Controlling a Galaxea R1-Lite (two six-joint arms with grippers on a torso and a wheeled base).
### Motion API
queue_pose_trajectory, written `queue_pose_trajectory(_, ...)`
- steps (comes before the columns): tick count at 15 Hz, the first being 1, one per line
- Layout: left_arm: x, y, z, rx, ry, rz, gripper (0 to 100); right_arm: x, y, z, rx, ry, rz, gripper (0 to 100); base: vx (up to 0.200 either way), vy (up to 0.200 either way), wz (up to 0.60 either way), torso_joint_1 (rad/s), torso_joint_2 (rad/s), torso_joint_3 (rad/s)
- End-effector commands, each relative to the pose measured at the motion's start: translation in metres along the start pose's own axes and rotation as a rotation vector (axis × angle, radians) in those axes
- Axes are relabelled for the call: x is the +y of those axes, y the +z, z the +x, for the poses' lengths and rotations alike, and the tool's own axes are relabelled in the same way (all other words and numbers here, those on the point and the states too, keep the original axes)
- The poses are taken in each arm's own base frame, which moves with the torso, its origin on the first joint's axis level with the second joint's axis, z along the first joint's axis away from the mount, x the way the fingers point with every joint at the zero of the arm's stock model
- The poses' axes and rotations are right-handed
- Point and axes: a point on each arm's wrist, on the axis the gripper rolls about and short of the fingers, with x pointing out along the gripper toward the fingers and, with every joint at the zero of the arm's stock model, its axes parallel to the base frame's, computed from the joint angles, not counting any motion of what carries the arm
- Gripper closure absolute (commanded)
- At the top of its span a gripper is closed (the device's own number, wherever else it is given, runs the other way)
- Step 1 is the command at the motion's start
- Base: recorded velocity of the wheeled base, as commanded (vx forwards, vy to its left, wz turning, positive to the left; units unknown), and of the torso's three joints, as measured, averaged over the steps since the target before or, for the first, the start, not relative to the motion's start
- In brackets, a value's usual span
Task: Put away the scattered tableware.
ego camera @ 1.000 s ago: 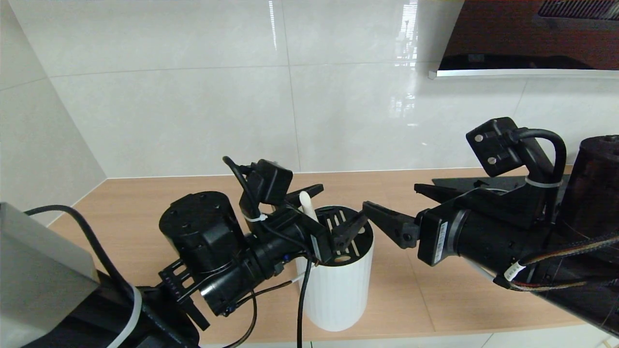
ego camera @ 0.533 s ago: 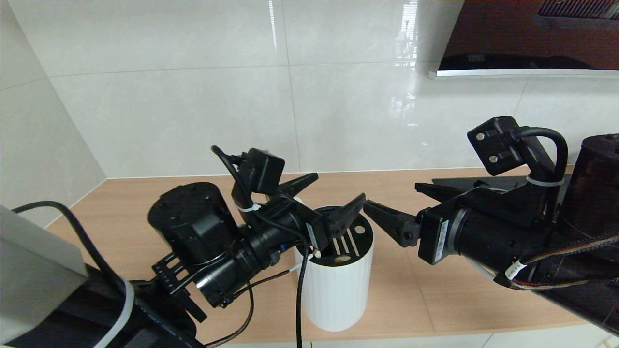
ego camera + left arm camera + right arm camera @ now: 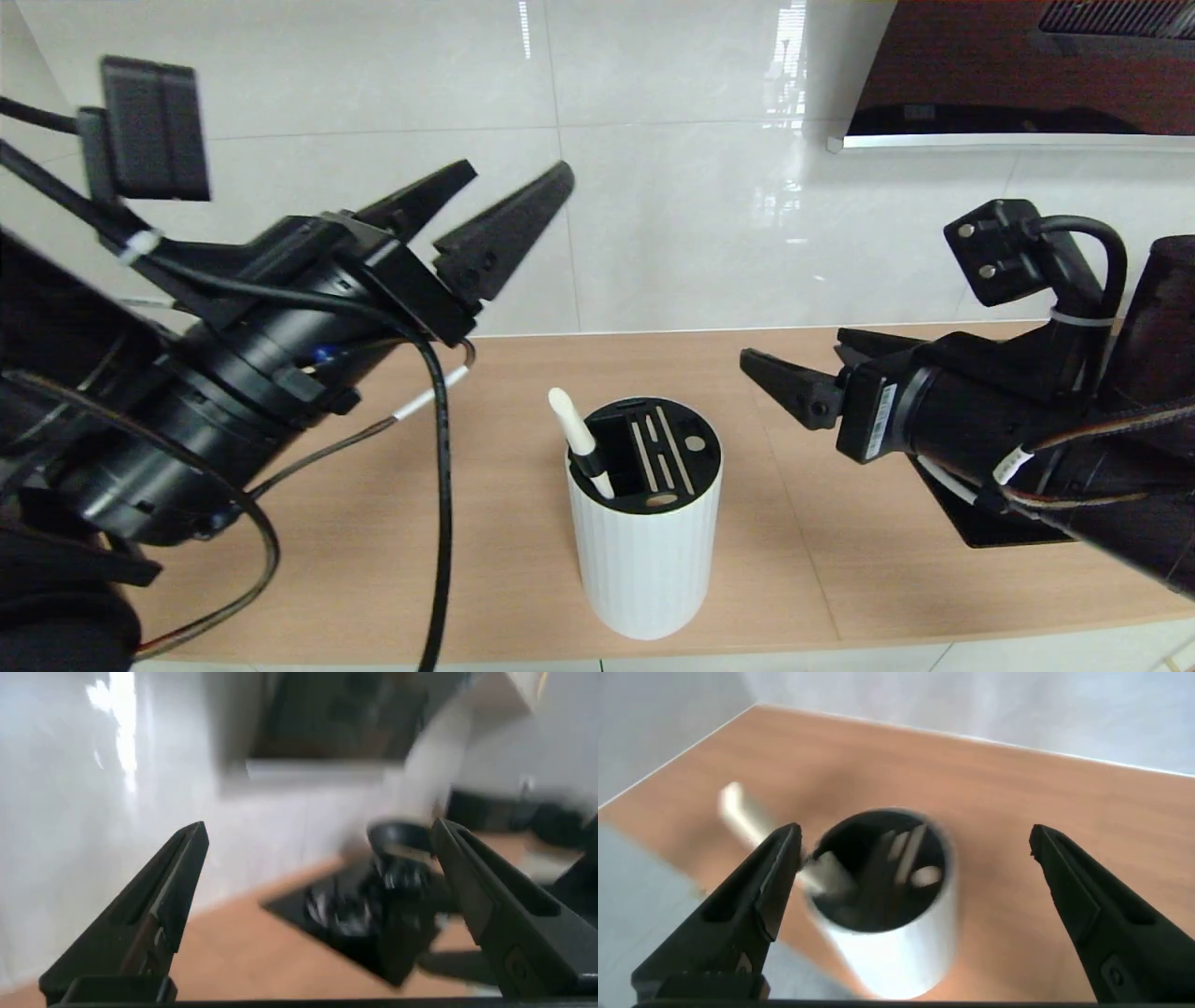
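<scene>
White-handled utensil (image 3: 571, 425) leans in white holder (image 3: 649, 560) on table (image 3: 355, 560) — left hand (image 3: 513, 182) high above, spread, empty; right hand (image 3: 794, 359) near holder, spread too.

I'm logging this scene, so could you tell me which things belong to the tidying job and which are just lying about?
Job: holder; utensil standing tilted in it.
Lying about: black slab on the counter; hood on the wall.
</scene>
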Motion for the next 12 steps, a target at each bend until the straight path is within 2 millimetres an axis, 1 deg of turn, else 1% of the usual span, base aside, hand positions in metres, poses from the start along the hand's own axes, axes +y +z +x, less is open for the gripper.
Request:
queue_pose_trajectory(1, 0.006, 0.034, -0.026, -0.073, 0.054, 0.044, 0, -0.02, 0.014, -0.019, -0.07, -0.071, 0.015, 0, 0.0, 0.0, 0.0, 0.0, 0.0, 0.0)
queue_pose_trajectory(2, 0.008, 0.043, -0.045, -0.07, 0.093, 0.063, 0, -0.031, 0.019, -0.039, -0.104, -0.102, 0.018, 0, 0.0, 0.0, 0.0, 0.0, 0.0, 0.0)
queue_pose_trajectory(3, 0.01, 0.045, -0.071, -0.033, 0.147, 0.078, 0, -0.04, 0.019, -0.061, -0.127, -0.13, -0.003, 0, 0.0, 0.0, 0.0, 0.0, 0.0, 0.0)
queue_pose_trajectory(4, 0.01, 0.045, -0.083, -0.017, 0.168, 0.083, 0, -0.045, 0.016, -0.072, -0.134, -0.149, -0.02, 0, 0.0, 0.0, 0.0, 0.0, 0.0, 0.0)
queue_pose_trajectory(5, 0.003, 0.05, -0.118, 0.013, 0.216, 0.094, 0, -0.059, 0.004, -0.106, -0.155, -0.227, -0.064, 0, 0.0, 0.0, 0.0, 0.0, 0.0, 0.0)
queue_pose_trajectory(6, -0.009, 0.058, -0.146, 0.022, 0.237, 0.099, 0, -0.071, -0.008, -0.127, -0.162, -0.306, -0.088, 0, 0.0, 0.0, 0.0, 0.0, 0.0, 0.0)
queue_pose_trajectory(7, -0.02, 0.064, -0.17, 0.032, 0.243, 0.097, 0, -0.081, -0.018, -0.146, -0.185, -0.383, -0.091, 0, 0.0, 0.0, 0.0, 0.0, 0.0, 0.0)
queue_pose_trajectory(8, -0.032, 0.068, -0.197, 0.06, 0.251, 0.09, 0, -0.086, -0.025, -0.163, -0.214, -0.432, -0.091, 0, 0.0, 0.0, 0.0, 0.0, 0.0, 0.0)
queue_pose_trajectory(10, -0.055, 0.071, -0.251, 0.144, 0.273, 0.067, 0, -0.084, -0.031, -0.196, -0.294, -0.479, -0.093, 0, 0.0, 0.0, 0.0, 0.0, 0.0, 0.0)
queue_pose_trajectory(11, -0.064, 0.07, -0.271, 0.172, 0.295, 0.063, 0, -0.081, -0.035, -0.211, -0.302, -0.492, -0.095, 0, 0.0, 0.0, 0.0, 0.0, 0.0, 0.0)
queue_pose_trajectory(12, -0.07, 0.065, -0.286, 0.173, 0.328, 0.072, 0, -0.079, -0.04, -0.226, -0.297, -0.51, -0.098, 0, 0.0, 0.0, 0.0, 0.0, 0.0, 0.0)
